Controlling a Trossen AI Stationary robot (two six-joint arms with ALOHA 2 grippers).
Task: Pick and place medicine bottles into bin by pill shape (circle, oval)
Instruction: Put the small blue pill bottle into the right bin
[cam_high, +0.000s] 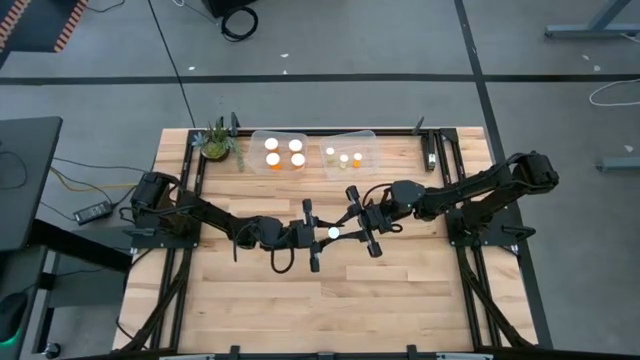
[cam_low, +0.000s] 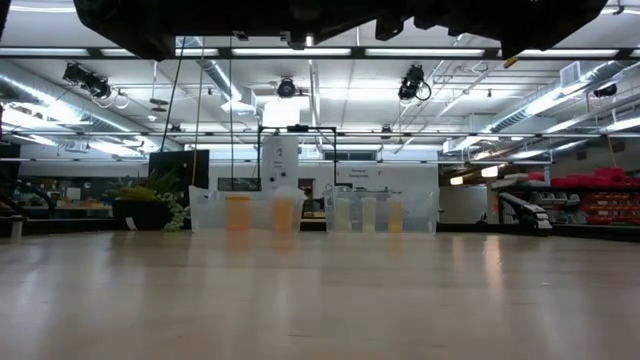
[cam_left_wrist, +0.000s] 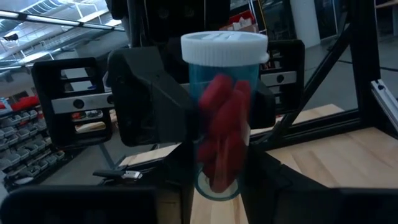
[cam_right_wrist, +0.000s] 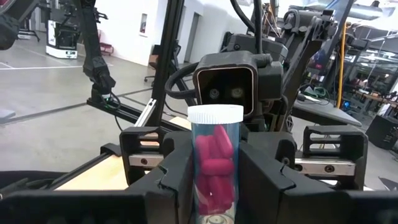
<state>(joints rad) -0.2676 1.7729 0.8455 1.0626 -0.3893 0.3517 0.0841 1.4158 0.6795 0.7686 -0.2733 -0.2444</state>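
One medicine bottle (cam_high: 333, 233) with a white cap, a clear blue body and red oval pills is held upright in the air over the table's middle. It also shows in the left wrist view (cam_left_wrist: 224, 118) and the right wrist view (cam_right_wrist: 215, 162). My left gripper (cam_high: 322, 235) comes at it from the table's left and my right gripper (cam_high: 346, 231) from the right. Each is closed on the bottle. Several orange bottles with white caps stand in a clear bin (cam_high: 278, 150). Several smaller bottles stand in a second clear bin (cam_high: 348, 153). My left gripper has its fingers (cam_left_wrist: 183, 180) level on either side of the bottle's lower body (cam_left_wrist: 217, 177), coming from the table's left. The bottle stands upright and clear of the table. The exact places of touch are hidden by the dark fingers. My right gripper pinches the bottle's body (cam_right_wrist: 214, 180) between its two fingers (cam_right_wrist: 177, 177), level, from the table's right side. The cap (cam_right_wrist: 215, 114) stands above the fingers. The bottle is upright and lifted clear.
The two clear bins stand side by side at the table's far edge and also show in the low view (cam_low: 250, 212) (cam_low: 380, 212). A small green potted plant (cam_high: 215, 140) stands at the far left. Bare wood (cam_high: 330, 300) lies in front of the arms.
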